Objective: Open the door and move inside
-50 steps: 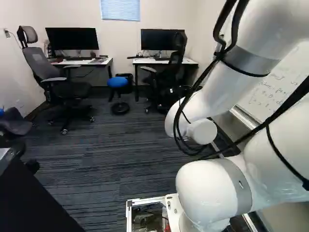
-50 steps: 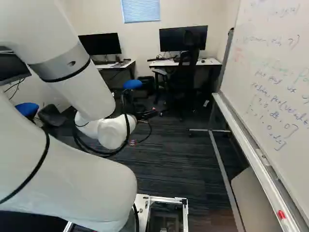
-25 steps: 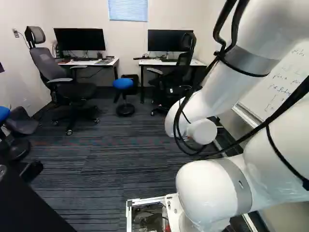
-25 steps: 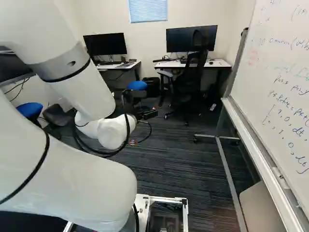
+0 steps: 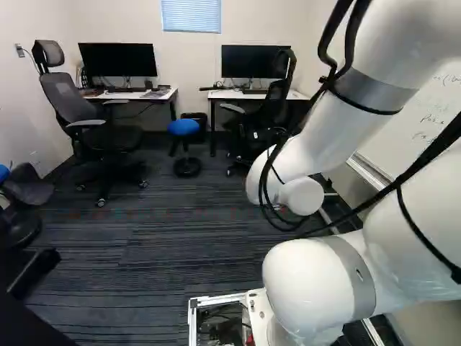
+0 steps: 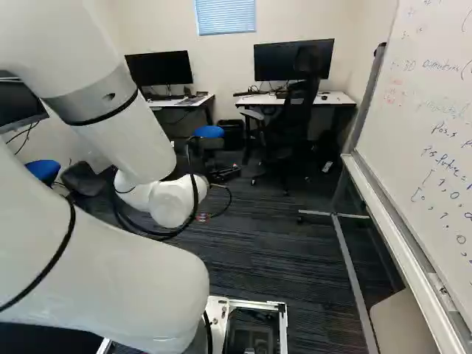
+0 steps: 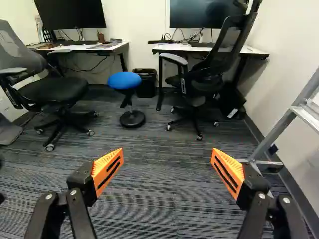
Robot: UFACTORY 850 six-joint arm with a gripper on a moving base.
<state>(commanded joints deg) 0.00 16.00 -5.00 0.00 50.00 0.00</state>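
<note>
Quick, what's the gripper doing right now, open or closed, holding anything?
Gripper: open, orange pads wide apart, holding nothing.

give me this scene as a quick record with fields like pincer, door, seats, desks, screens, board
pincer: open, nothing between its fingers
door: none visible in these views
seats: grey office chair, black office chair, blue-topped stool between them
desks: left desk and right desk in the left base view, against the far wall
screens: one monitor on each desk
bin: black, beside the right desk
board: whiteboard with handwriting, at the right of the right base view
</note>
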